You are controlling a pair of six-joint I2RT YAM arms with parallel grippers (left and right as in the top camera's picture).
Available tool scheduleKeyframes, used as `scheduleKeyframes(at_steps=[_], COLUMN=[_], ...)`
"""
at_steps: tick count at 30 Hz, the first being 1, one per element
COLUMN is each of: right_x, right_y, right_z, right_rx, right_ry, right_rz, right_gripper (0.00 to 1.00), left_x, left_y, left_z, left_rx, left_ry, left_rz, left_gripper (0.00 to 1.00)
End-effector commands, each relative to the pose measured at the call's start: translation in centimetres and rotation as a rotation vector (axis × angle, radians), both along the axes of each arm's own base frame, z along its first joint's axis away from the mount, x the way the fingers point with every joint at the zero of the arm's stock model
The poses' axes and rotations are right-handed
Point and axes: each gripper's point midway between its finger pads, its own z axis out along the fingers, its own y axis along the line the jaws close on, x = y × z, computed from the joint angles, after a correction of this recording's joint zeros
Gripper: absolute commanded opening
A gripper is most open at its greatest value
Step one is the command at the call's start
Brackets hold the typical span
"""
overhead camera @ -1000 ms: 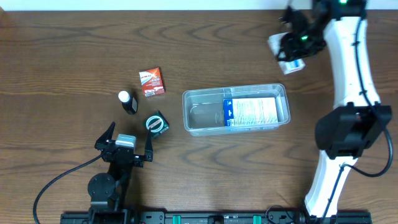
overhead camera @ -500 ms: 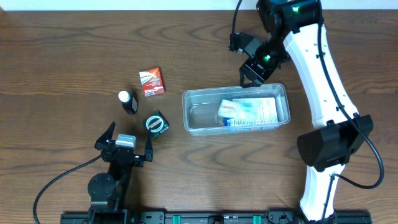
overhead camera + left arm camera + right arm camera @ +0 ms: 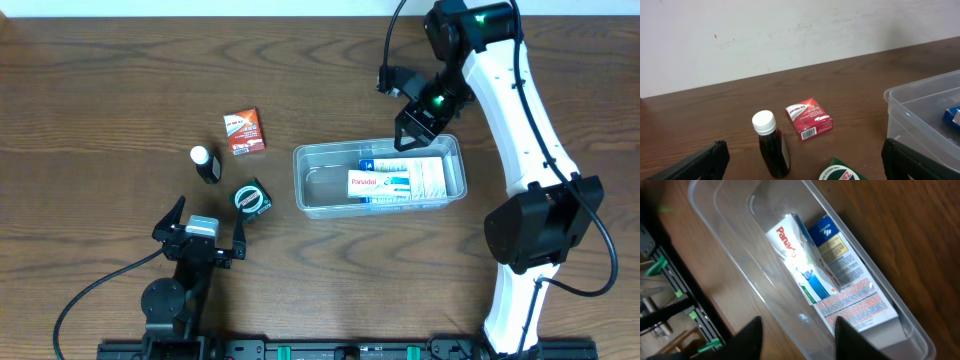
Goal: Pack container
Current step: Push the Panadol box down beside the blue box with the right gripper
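"Plastic, clear: the container (image 3: 320, 185) lay mid-desk (image 3: 100, 80). Could its load be read?"

"Partly. A white box (image 3: 378, 183) covered much of the printed box (image 3: 432, 178) beneath it, and the fine print was illegible."

"And the right pincer (image 3: 398, 105)?"

"Spread wide near the container's far rim, holding nothing. The left pincer (image 3: 208, 218) gaped too, empty."

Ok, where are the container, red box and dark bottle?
container (image 3: 322, 188): overhead view, bare floor, left end
red box (image 3: 244, 131): overhead view, top face centre
dark bottle (image 3: 772, 152): left wrist view, dark body
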Motion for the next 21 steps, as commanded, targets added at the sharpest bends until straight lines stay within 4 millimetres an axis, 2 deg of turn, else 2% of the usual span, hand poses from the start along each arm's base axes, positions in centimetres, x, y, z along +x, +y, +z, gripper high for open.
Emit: scheduleKeyframes(at_steps=[1,4,9,13,17,21], right_x=[-0.9,-1.6,-2.8,-3.3,-3.7,-3.7], right_y=[2.0,4.3,9.6,12.7,13.8,13.6], right_z=[1.1,1.1,0.6,-0.9,-4.1,-7.5], right_rx=[0.040,0.031,-0.011,-0.060,-0.154,-0.236], right_ry=[0.031,0.058,0.025,0.014,0.008,-0.024], right_rz=[-0.060,-0.114,-0.152,-0.273,-0.444,-0.580], right_gripper=[0.35,0.36,0.41,0.42,0.41,0.36], left_x=[0.0,0.0,0.0,0.0,0.0,0.0], left_y=[0.1,0.1,0.1,0.1,0.1,0.1], left_z=[-1.5,-1.5,-1.5,-1.5,-1.5,-1.5], left_rx=[0.010,0.010,0.010,0.010,0.010,0.010], left_ry=[0.041,0.041,0.042,0.041,0.041,0.041], left_rz=[0.001,0.001,0.001,0.001,0.001,0.001], left_gripper=[0.98,0.98,0.98,0.98,0.98,0.98])
